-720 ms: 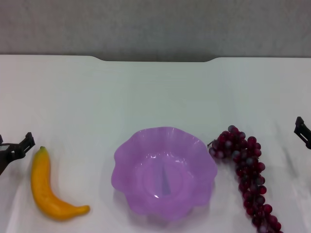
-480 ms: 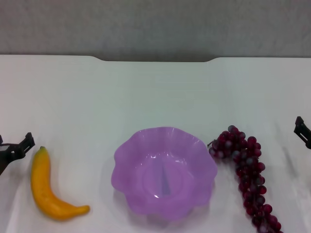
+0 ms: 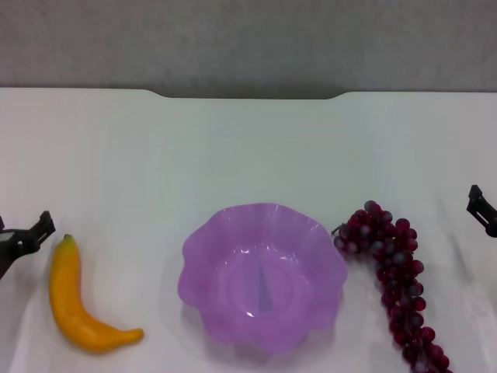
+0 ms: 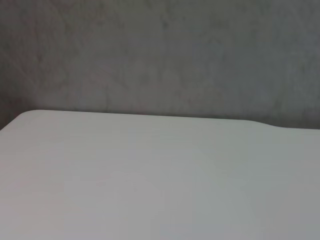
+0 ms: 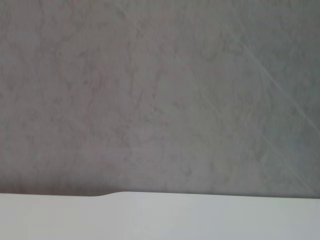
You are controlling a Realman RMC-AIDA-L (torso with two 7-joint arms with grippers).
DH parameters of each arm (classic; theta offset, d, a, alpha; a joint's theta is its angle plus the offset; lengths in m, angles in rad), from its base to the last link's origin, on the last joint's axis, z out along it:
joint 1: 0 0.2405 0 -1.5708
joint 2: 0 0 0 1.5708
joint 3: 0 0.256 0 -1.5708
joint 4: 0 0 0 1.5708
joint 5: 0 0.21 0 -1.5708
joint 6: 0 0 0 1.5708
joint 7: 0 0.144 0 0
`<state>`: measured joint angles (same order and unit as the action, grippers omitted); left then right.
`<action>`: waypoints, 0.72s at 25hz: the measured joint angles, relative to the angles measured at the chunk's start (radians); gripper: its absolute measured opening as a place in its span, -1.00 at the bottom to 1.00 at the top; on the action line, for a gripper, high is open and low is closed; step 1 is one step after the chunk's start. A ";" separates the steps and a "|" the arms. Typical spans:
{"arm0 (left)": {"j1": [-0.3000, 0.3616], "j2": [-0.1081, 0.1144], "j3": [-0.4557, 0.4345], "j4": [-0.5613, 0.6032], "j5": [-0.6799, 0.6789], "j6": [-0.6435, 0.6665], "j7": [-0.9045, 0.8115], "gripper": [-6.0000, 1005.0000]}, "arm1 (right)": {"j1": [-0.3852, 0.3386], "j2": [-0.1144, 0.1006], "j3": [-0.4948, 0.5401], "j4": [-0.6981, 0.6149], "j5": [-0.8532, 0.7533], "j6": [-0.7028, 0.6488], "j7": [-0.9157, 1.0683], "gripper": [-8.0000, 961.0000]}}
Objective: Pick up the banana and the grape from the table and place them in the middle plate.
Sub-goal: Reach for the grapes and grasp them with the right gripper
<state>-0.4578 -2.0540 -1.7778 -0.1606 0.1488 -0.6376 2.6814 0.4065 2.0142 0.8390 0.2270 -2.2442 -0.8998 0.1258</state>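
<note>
A yellow-orange banana [image 3: 78, 299] lies on the white table [image 3: 248, 148] at the front left. A long bunch of dark red-purple grapes [image 3: 396, 284] lies at the front right. The translucent purple plate [image 3: 262, 276] with a scalloped rim stands between them, and nothing lies in it. My left gripper [image 3: 23, 237] shows at the left edge, just left of the banana's stem end. My right gripper [image 3: 481, 208] shows at the right edge, right of the grapes. Both are only partly in view. The wrist views show only bare table and grey wall.
The table's far edge has a shallow notch [image 3: 248, 95] against a grey wall [image 3: 248, 39]. Bare tabletop lies behind the plate and fruit. The table edge also shows in the left wrist view [image 4: 150, 116] and the right wrist view [image 5: 150, 194].
My right gripper is still at the right edge. The left gripper, the fruit and the plate have not moved.
</note>
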 joint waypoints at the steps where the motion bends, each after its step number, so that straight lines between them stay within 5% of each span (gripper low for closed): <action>1: 0.001 0.000 0.000 -0.004 0.001 -0.007 -0.016 0.77 | 0.000 0.000 0.000 0.000 0.000 0.000 0.000 0.88; 13: 0.071 0.013 0.127 -0.182 0.010 -0.053 -0.170 0.77 | 0.000 -0.016 0.010 0.127 -0.135 -0.002 -0.003 0.88; 18: 0.073 0.014 0.128 -0.169 0.011 0.005 -0.150 0.77 | -0.061 -0.061 0.065 0.370 -0.168 0.217 -0.103 0.88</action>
<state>-0.3844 -2.0402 -1.6499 -0.3295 0.1596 -0.6326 2.5317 0.3457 1.9532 0.9043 0.5970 -2.4123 -0.6824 0.0232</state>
